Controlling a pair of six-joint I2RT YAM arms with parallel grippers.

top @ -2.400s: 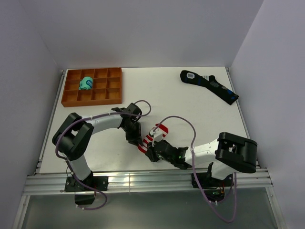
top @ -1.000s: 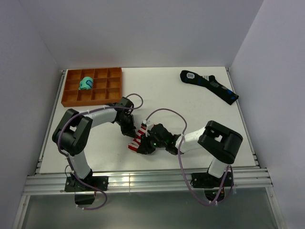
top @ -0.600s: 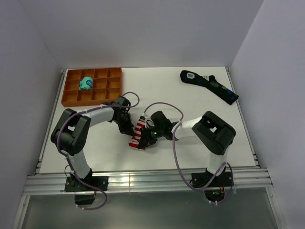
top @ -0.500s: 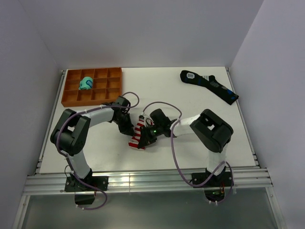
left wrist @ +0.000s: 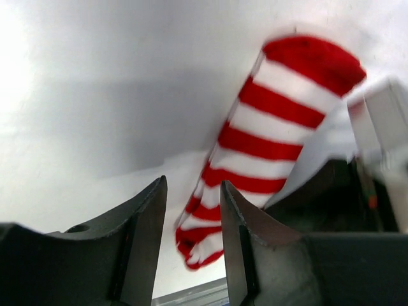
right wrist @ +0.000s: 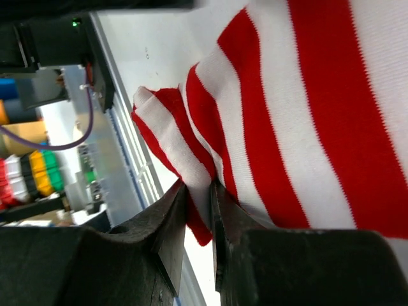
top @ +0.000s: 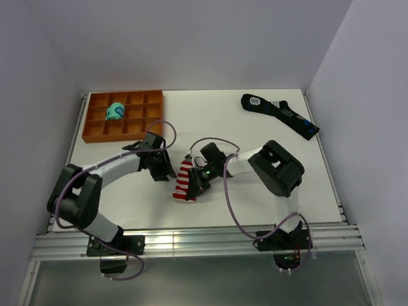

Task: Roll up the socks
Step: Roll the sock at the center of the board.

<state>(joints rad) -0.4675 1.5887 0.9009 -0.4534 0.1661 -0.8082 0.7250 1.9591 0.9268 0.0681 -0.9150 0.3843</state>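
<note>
Now the socks (top: pixel 185 181) lie mid-way across the desk (top: pixel 223 121), long axis running far to near. At their right edge the right fingers (right wrist: pixel 167 229) pinch a fold. Just to their left, the left fingers (left wrist: pixel 141 236) stand apart and empty, probably the freer pair to start the roll.

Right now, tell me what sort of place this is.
Probably a robot lab cell: two arms bolted at a white table, plain panels walling it in, an orange divided tray.
</note>
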